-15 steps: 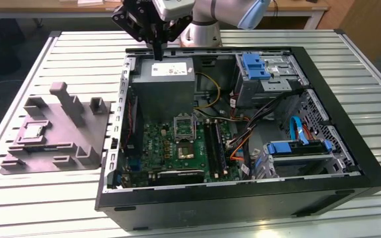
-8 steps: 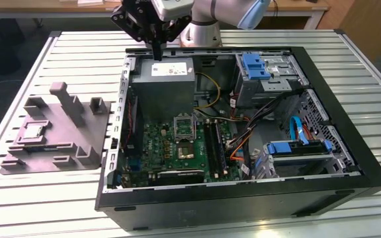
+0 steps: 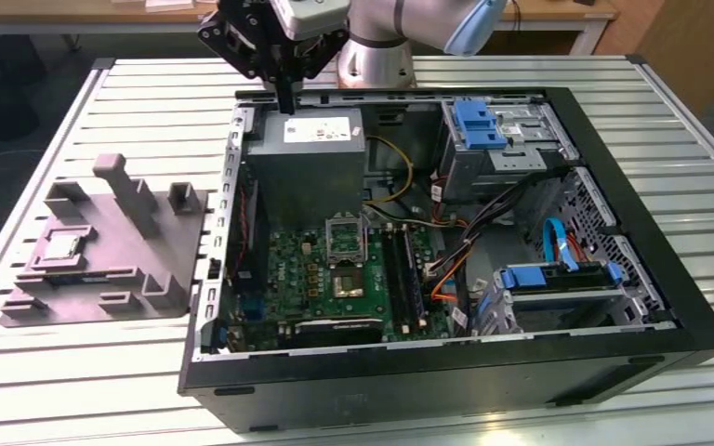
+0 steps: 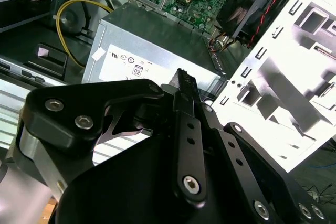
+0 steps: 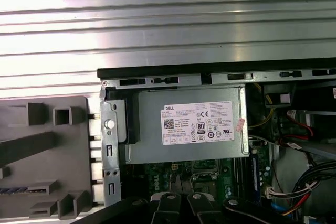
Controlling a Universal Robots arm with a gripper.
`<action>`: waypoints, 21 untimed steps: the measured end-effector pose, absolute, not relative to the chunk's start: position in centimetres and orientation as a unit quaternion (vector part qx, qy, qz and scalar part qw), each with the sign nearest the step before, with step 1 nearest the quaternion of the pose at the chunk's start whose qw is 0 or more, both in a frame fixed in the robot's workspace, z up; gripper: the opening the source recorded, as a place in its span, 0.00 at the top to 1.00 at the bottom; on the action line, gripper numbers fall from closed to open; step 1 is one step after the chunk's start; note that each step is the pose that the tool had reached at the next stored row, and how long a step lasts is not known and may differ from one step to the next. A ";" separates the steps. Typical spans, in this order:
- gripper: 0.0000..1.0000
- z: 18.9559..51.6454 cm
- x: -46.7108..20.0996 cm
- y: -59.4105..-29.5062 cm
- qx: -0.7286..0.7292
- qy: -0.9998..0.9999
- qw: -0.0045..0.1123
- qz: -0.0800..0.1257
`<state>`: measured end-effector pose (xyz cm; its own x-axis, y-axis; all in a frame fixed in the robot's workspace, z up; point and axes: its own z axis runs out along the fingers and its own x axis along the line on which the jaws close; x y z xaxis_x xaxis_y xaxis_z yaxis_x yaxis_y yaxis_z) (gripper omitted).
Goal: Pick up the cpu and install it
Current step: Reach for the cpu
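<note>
Your gripper (image 3: 285, 104) hangs above the power supply (image 3: 313, 139), pinched closed and holding nothing; the cpu (image 3: 59, 247) lies in the grey tray (image 3: 146, 279), well apart; the socket (image 3: 345, 239) looks empty; pickup and install both remain undone.

cpu (image 3: 62, 246) silvery-grey. tray (image 3: 146, 283) plain grey. gripper (image 3: 285, 104) black. case (image 3: 456, 372) black. board (image 3: 295, 269) green. caddies (image 3: 478, 125) blue. cable (image 3: 397, 172) yellow. table (image 3: 146, 111) silver, ribbed.
</note>
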<state>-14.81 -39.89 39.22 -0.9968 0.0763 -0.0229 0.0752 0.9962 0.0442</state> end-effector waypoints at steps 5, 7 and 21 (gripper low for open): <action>0.89 39.2 -14.9 -39.9 0.038 0.999 0.012 0.022; 0.89 39.2 -14.9 -39.9 0.038 0.999 0.012 0.022; 0.89 39.2 -15.7 -39.9 0.038 0.999 0.012 0.022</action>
